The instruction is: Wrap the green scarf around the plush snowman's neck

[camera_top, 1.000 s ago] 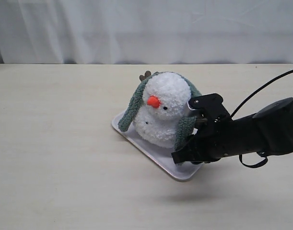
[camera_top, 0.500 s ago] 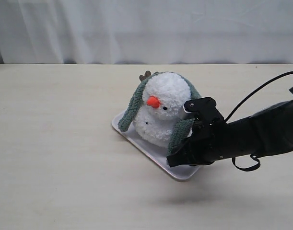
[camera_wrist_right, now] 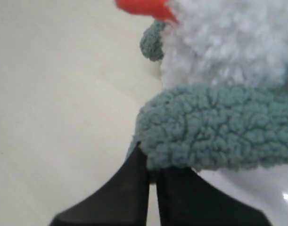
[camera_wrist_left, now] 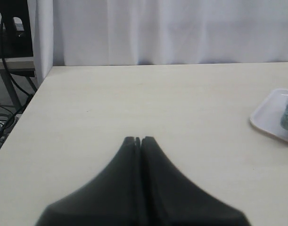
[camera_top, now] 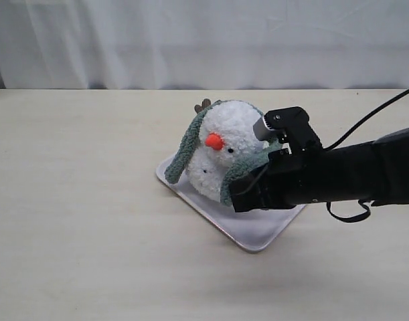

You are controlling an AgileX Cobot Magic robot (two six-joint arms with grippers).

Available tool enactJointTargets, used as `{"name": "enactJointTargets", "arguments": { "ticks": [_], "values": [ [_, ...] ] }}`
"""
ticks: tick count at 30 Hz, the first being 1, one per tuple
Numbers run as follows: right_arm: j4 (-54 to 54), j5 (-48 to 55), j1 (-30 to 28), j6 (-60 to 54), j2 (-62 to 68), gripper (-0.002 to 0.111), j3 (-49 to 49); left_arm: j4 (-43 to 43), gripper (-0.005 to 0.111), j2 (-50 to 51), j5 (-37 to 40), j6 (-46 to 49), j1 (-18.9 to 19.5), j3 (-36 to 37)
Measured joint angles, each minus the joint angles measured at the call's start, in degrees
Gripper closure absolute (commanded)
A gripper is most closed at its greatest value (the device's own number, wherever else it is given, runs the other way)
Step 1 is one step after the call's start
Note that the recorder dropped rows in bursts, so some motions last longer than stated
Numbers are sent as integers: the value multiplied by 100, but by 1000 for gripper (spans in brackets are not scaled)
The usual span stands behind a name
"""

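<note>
We are in the middle of the wrapping step. The plush snowman (camera_top: 224, 137) sits on the white tray (camera_top: 258, 234) in the middle of the surface (camera_top: 90, 234). The green scarf (camera_top: 184, 150) goes round behind its head, and one end hangs down at the snowman's 9 o'clock. Our right fingers (camera_top: 248, 194) are at the snowman's 4 o'clock. They are squeezed shut on the other end of the scarf. Up close, that fuzzy green end is pinched right at the tips. Our left fingers (camera_wrist_left: 132, 155) are pressed together too, with nothing in them. They wait over bare surface, well apart from the snowman. Next, we think we need to pull the held end across the front, under the orange nose (camera_top: 214, 142), toward 9 o'clock. That way it crosses the neck (camera_top: 209, 160). We should keep the pinch tight and move low and slow. Then the scarf will not slide off the head, and the soft toy will not tip over.
</note>
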Motion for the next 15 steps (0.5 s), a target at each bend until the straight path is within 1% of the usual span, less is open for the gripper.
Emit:
{"name": "enactJointTargets", "arguments": {
  "ticks": [3,9,15],
  "values": [
    [95,-12,0,-199,-137,104,-94,0,107,0,0,0,0,0],
    [191,-312,0,-235,-249,104,-491,0,107,0,0,0,0,0],
    [233,-514,0,-270,-249,104,-596,0,107,0,0,0,0,0]
  ]
}}
